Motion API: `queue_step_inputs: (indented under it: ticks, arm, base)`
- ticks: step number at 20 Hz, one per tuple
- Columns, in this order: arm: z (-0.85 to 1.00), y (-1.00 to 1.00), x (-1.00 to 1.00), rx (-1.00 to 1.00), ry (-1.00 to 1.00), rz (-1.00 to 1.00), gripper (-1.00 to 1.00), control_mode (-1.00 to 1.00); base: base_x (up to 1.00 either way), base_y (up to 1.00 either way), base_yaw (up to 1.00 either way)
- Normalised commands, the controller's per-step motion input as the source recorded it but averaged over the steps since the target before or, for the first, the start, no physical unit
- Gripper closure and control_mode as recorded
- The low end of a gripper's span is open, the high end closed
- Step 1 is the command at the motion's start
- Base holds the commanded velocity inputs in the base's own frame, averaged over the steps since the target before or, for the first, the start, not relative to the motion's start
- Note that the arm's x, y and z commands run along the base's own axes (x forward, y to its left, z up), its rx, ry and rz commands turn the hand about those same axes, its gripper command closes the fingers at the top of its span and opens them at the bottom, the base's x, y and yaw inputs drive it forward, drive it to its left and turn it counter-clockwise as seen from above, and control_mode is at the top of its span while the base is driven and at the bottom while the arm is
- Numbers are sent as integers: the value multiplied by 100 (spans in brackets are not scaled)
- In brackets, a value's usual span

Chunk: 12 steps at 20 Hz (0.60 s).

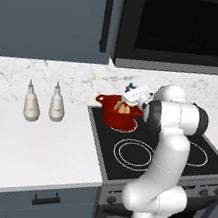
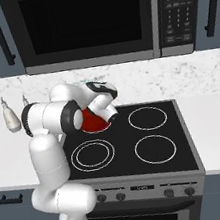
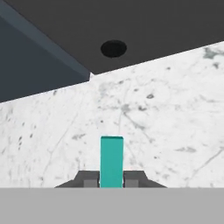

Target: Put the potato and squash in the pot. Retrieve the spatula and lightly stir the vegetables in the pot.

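Note:
The red pot [image 1: 113, 117] stands on the back left burner of the stove, and the arm covers most of the pot [image 2: 91, 123] in the right base view. My gripper [image 1: 130, 97] hangs over the pot's right rim, shut on the spatula. The spatula's teal handle [image 3: 111, 159] stands up between the finger tips of my gripper [image 3: 111, 179], pointing at the marble wall. A tan stem slants from the hand down into the pot. Tan-orange lumps [image 1: 125, 110] show inside the pot; I cannot tell potato from squash.
Two white bottles [image 1: 32, 103] [image 1: 57, 104] stand on the white counter left of the stove. The black microwave [image 2: 87, 24] hangs close above the hand. The other three burners [image 2: 155, 148] are bare.

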Motion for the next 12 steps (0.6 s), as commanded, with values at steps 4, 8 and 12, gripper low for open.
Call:
queue_step_inputs:
  ticks: [4, 8, 12]
  arm:
    - [-2, 0, 0, -9, 9, -4, 100, -100]
    - [-11, 12, 6, -15, 12, -4, 100, -100]
    - [-18, 20, 4, -22, 2, -3, 100, -100]
  base:
    - [0, 0, 0]
    - [0, 0, 0]
    - [0, 0, 0]
